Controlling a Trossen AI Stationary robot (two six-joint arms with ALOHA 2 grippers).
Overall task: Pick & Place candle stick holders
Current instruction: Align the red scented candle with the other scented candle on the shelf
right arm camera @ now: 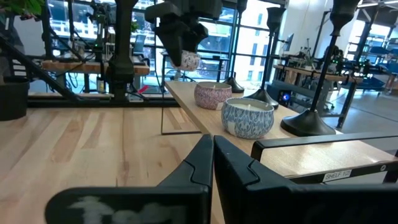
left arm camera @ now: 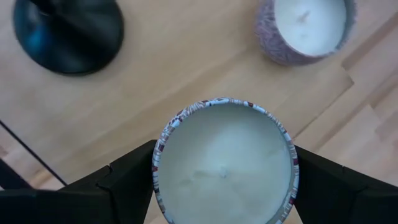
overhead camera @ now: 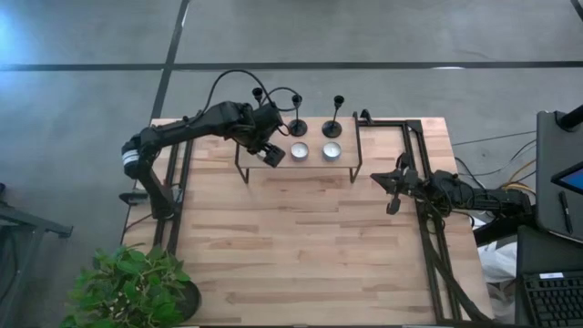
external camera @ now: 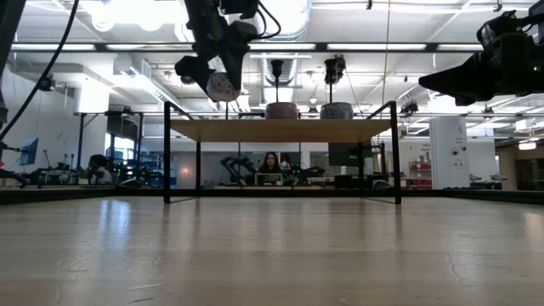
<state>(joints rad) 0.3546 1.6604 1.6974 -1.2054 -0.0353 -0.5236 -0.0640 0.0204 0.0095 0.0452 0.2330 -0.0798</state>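
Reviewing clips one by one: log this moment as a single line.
left gripper: shut on candle tin, above shelf | right gripper: shut, idle at right | candle stick holders: standing on shelf, untouched

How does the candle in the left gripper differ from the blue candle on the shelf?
The held candle hangs above the shelf between the left gripper's jaws and looks tilted; the blue candle stands flat on the shelf, untouched. The held candle's rim is white with dark marks; the blue candle's wall has a blue pattern. Both are round, with pale wax.
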